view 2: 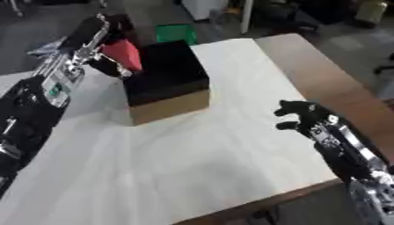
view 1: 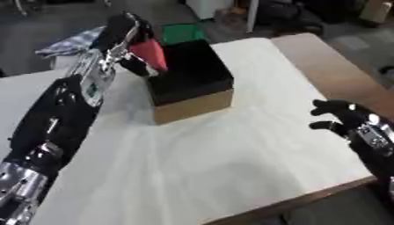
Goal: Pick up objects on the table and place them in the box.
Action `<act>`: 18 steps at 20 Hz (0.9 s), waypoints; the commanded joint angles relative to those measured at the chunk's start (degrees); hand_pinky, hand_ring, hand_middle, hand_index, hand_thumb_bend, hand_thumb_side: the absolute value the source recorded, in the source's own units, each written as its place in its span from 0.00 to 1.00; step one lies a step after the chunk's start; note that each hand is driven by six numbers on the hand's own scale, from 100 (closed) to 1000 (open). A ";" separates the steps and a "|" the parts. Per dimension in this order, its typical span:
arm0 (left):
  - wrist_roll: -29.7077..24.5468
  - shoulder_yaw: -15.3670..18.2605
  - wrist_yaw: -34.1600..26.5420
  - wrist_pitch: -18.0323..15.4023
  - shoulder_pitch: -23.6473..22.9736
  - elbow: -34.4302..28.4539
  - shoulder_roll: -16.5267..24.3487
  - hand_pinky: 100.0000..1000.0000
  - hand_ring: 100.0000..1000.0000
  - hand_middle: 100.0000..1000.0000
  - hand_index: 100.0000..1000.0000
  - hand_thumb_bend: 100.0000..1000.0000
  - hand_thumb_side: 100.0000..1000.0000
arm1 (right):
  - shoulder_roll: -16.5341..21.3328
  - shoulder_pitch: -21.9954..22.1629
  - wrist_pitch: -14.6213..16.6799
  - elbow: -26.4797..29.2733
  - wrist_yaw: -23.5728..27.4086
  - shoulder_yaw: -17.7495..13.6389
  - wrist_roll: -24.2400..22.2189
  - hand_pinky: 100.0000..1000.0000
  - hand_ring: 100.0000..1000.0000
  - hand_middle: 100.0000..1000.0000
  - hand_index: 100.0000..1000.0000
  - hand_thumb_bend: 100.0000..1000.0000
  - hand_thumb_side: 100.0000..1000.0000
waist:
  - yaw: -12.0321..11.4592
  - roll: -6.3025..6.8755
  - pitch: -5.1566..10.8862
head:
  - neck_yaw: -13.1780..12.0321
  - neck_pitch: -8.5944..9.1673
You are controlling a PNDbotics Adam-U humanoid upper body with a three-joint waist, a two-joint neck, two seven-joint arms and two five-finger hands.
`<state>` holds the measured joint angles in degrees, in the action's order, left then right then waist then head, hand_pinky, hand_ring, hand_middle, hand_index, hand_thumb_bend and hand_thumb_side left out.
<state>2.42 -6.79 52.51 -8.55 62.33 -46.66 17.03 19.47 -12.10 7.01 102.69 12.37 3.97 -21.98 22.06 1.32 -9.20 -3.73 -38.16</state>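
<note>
On the pale wooden table [view 1: 231, 149] stands the open cardboard box with a black interior [view 1: 188, 77], over whose left edge the left hand [view 1: 127, 33] pinches a red wedge-shaped object [view 1: 150, 52] for dropping in, while the idle right hand [view 1: 338, 116] hovers, fingers loosely spread.

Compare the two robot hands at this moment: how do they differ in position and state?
The left robot hand is raised at the box's left edge, curled round a red object; the right robot hand hovers near the table's right edge, holding nothing, fingers loosely curled. Both are black.
</note>
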 commanded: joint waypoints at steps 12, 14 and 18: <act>3.42 -1.15 2.06 -2.49 0.89 -3.19 0.07 0.56 0.54 0.49 0.56 1.00 0.19 | 0.77 -0.46 0.13 1.15 0.55 -0.08 -0.37 0.75 1.00 0.69 0.81 0.00 0.70 | -0.30 -0.28 0.95 | -0.13 0.59; 2.92 -1.63 1.84 -3.37 0.83 -3.54 0.01 0.58 0.57 0.54 0.61 1.00 0.17 | 0.77 -0.49 0.14 1.15 0.61 -0.06 -0.40 0.75 1.00 0.69 0.81 0.00 0.70 | -0.38 -0.32 1.04 | -0.10 0.63; 1.52 -2.25 1.19 -5.25 0.72 -4.43 0.02 0.60 0.60 0.59 0.65 1.00 0.15 | 0.80 -0.43 0.14 1.11 0.65 -0.04 -0.47 0.75 1.00 0.69 0.81 0.00 0.70 | -0.47 -0.43 1.26 | -0.04 0.62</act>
<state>4.18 -8.94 54.09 -13.13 61.96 -49.59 16.55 19.47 -12.08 7.03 102.69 12.75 4.25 -22.18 21.59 1.28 -8.93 -3.87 -38.16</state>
